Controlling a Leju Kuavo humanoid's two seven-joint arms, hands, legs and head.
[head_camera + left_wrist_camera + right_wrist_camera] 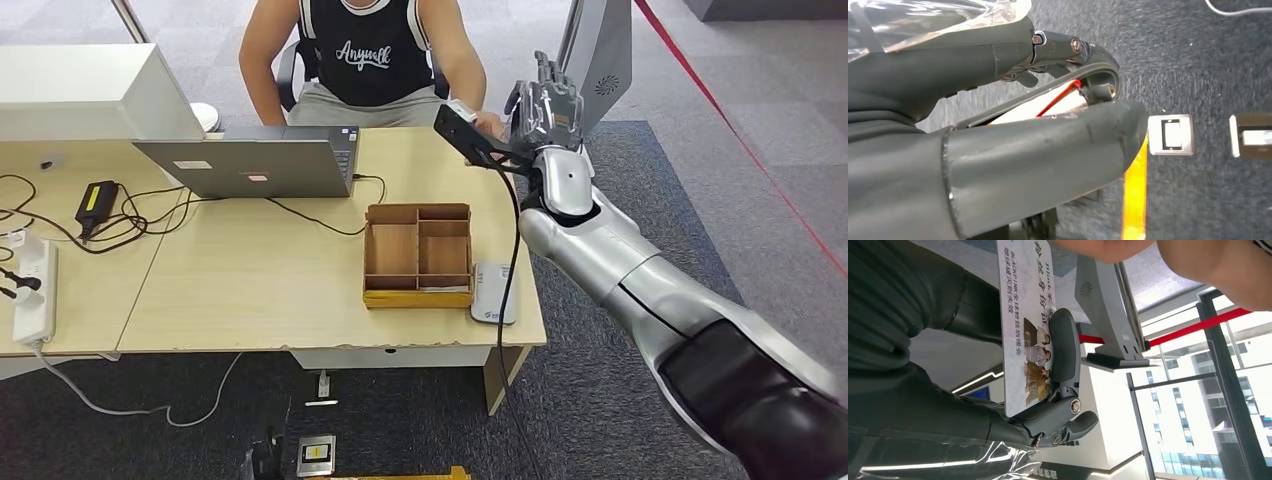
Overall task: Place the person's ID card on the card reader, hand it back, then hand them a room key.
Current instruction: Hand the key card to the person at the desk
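**Card pinched at the person's hand**

The right wrist view shows the right hand point(998, 365) pinching the ID card point(1025, 315), with the person's fingers point(1103, 247) at its far end. Head view hides the card behind the hand; the card reader point(494, 293) lies on the tabletop point(260, 280). Left hand point(998, 150): fingers curled, contents unclear.

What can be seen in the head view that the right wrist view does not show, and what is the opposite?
Head view only: the desk, laptop, wooden tray, card reader and the seated person's torso. Right wrist view only: the printed face of the ID card, with photos and text, and a finger pressed across it. Both show the right hand raised toward the person's hand, which meets the card.
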